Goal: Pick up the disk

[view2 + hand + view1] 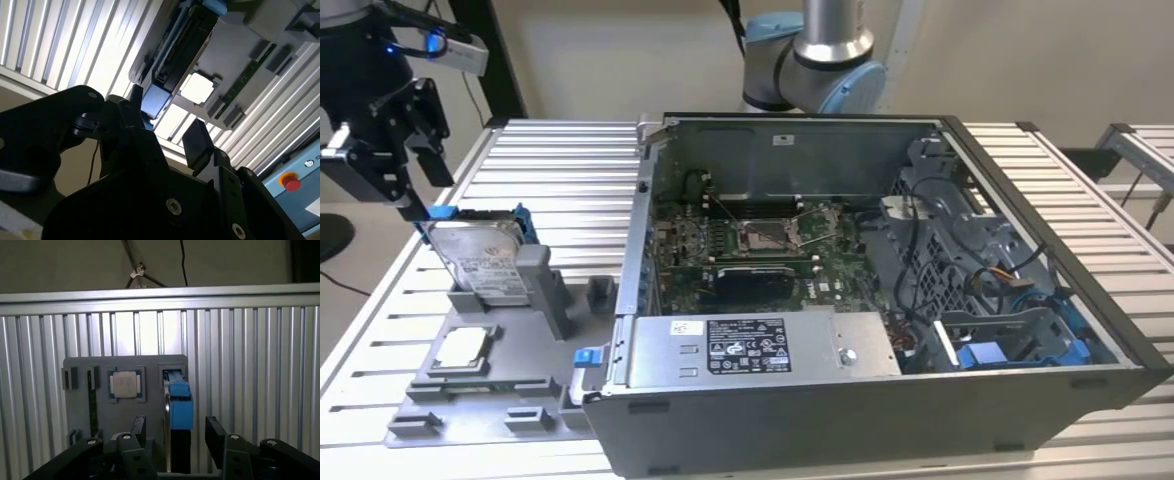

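Slots and recesses are cut into a grey fixture tray (514, 390), which is set on the slatted aluminium table (547, 165) at the exterior view's left. The disk (480, 262) is stood upright on edge in one slot, with its white label facing the camera and blue rails along its edges. A small square silver chip (464, 347) is seated flat in a recess nearer the camera. Beside the tray an open computer case (854, 415) is laid on its side. A motherboard (747, 235) is mounted inside it, a grey power supply (761, 345) is fitted along the near wall, and blue drive brackets (983, 355) are housed toward the exterior view's right.

The gripper (427, 195) is poised just above the disk's upper corner, with its fingers spread apart and nothing grasped. Whether a fingertip touches the blue rail cannot be told.

In the first wrist view the disk (180, 400) is seen edge-on, its blue rail framed in the gap between the fingers of the gripper (176, 431). The chip (125, 384) is seated beside it in the tray (80, 367). A narrow memory stick (92, 400), set in its own slot, is added by this view.

In the second wrist view the disk (182, 47), chip (196, 89) and memory stick (243, 77) are seen beyond the parted gripper (165, 117). A red button (290, 181) is also shown.
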